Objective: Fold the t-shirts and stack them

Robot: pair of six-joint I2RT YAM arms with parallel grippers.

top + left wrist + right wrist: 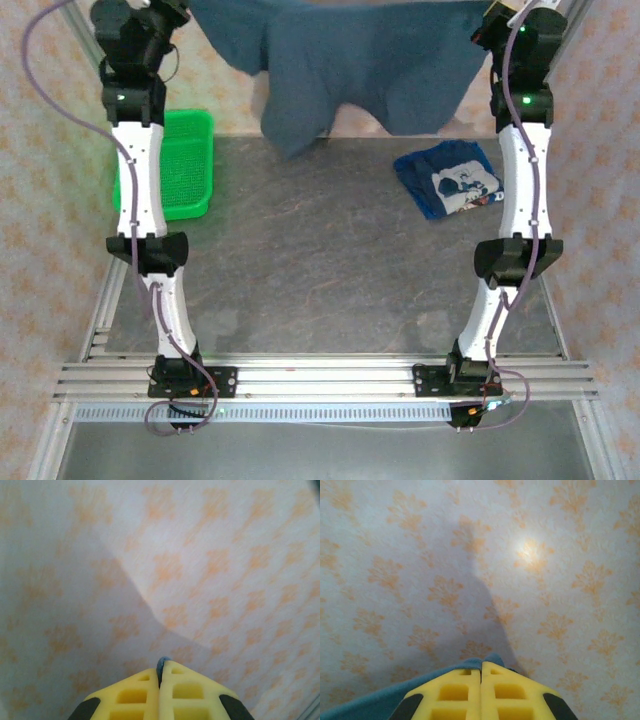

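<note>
Left gripper [161,674] and right gripper [481,669], jaws closed, each pinching an edge of the slate-blue t-shirt [350,60], which hangs spread across the upper frame. The printed royal-blue t-shirt [450,178] lies on the table [300,260], centre right.

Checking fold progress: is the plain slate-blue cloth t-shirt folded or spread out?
Spread, not folded: the slate-blue t-shirt hangs above the table, stretched between the left claw and right claw, both shut on its edge.

Am seeing slate-blue t-shirt [370,70] as soft matt cloth; royal blue t-shirt [450,182] looking same cloth. My left fingers [135,695] showing matt yellow plastic. Basket [185,160] showing glossy green plastic mesh. Table [300,260] looking matt, mottled grey. Rails [320,375] gleaming metal.
</note>
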